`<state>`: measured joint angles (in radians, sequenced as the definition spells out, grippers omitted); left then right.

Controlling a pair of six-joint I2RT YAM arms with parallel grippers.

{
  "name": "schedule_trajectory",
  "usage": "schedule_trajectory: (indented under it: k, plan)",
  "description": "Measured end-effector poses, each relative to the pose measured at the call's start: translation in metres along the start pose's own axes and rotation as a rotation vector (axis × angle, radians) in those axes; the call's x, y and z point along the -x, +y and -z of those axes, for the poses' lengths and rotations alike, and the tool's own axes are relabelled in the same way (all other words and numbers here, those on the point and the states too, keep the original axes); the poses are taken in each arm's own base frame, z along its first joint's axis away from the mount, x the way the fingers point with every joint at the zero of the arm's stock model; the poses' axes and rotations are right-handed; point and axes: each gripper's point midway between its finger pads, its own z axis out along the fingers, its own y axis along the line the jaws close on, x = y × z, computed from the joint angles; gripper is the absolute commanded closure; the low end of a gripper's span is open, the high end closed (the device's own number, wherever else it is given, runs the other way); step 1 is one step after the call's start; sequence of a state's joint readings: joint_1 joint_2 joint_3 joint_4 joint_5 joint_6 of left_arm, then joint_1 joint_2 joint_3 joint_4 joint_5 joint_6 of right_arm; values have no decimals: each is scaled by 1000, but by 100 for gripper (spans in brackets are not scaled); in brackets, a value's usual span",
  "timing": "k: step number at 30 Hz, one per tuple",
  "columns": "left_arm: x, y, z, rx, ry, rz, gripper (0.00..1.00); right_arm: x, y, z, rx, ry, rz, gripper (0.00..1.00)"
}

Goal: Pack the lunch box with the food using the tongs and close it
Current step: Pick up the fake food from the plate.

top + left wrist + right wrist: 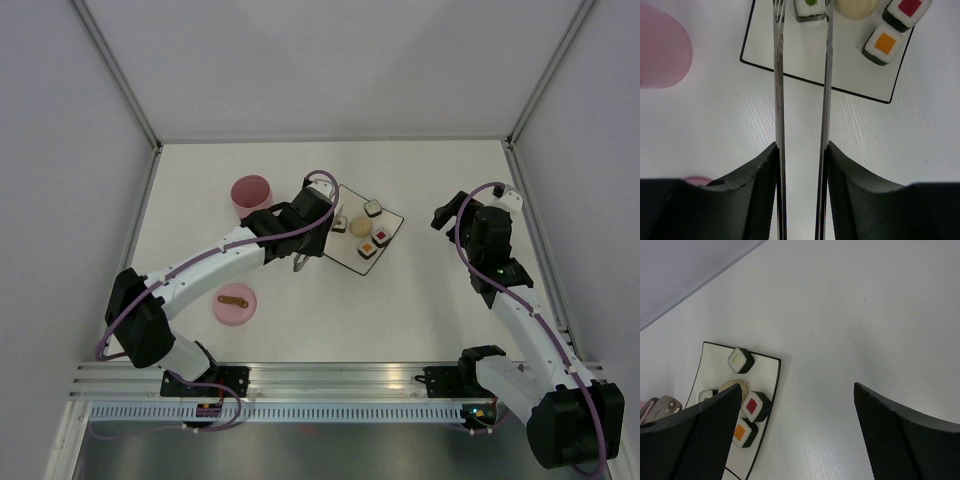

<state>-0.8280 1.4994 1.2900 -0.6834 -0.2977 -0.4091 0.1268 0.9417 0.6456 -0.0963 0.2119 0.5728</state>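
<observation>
Left fingers (760, 185): clamped on tongs (779, 90), tips straddling green-centred roll (809, 7), top edge of wrist frame, on plate (840, 70).
Right fingers (705, 430): spread, empty.
Lunch box (251, 192): left of plate, lid off.
Handling: squeeze gently, roll centred between the tips, before lifting.

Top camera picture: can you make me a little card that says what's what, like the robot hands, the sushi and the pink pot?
left gripper: shut on the tongs
tongs tips: either side of the green-centred roll
right gripper: open, empty
plate: holds the green-centred roll, red-centred roll, orange-centred roll, fourth roll, beige ball
lunch box: open, left of the plate
lid: off, on the table
</observation>
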Motion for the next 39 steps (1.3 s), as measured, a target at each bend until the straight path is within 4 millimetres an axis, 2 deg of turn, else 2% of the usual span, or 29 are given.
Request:
schedule_trajectory:
  k: [11, 29, 39]
  plan:
    - [-22, -4, -43, 52, 97, -24, 49, -1, -1, 0, -2, 2, 1, 2]
    - [-2, -16, -53, 40, 66, -16, 45, -3, -3, -2, -15, 8, 4, 2]
    - [-20, -14, -73, 74, 128, -40, 47, -4, -4, -3, -19, 12, 5, 2]
